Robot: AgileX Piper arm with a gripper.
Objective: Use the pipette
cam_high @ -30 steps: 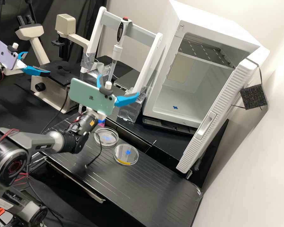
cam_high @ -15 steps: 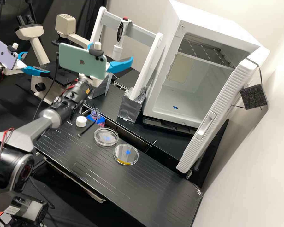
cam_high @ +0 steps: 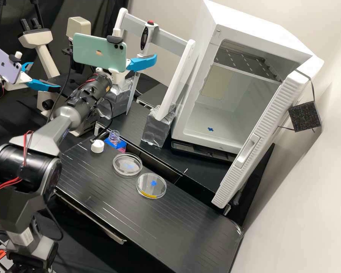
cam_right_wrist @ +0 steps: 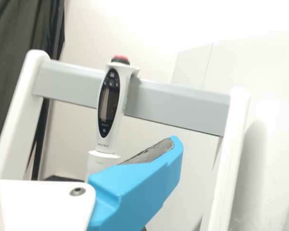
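Observation:
The gripper, behind a green phone on its wrist, has one blue finger showing past the phone's right edge. It stands open in front of the pipette's lower half. In the wrist view the gripper has its grey pad exposed, nothing against it. The white pipette, red-topped with a dark oval display, hangs upright on the stand's grey crossbar. The same pipette rises beyond the finger, which covers its lower part. Two round clear dishes lie on the black bench top; one has yellow at its rim.
A white-capped container and a coiled clear item sit left of the dishes. An open white incubator is at the right, its door swung out. A beige microscope and a second arm with blue fingers are at the left.
The gripper has risen and shifted left in the high view, its arm swinging up with it. The white-capped container and coiled item have come into sight. The pipette and dishes have not moved.

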